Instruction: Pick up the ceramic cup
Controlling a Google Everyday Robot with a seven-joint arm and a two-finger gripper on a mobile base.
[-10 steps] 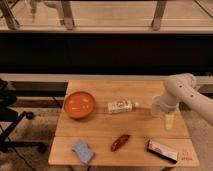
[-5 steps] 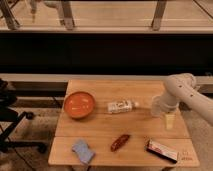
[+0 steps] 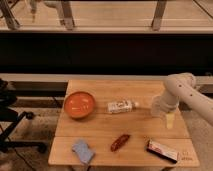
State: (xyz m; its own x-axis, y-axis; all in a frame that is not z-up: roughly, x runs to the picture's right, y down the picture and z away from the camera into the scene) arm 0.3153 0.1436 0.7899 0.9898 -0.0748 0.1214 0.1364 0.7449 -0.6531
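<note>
The ceramic cup [image 3: 170, 121] is not in clear view on the wooden table [image 3: 100, 145]. My gripper [image 3: 163, 111] hangs from the white arm [image 3: 186, 92] that reaches in from the right. It sits open above the table, clear of its top.
An orange bowl [image 3: 79, 104] stands at the left. A clear bottle with a white label [image 3: 121, 106] lies in the middle. A red-brown packet [image 3: 120, 142], a blue cloth [image 3: 82, 150] and a red-white box [image 3: 162, 150] lie along the front. A black chair [image 3: 10, 115] is left of the table.
</note>
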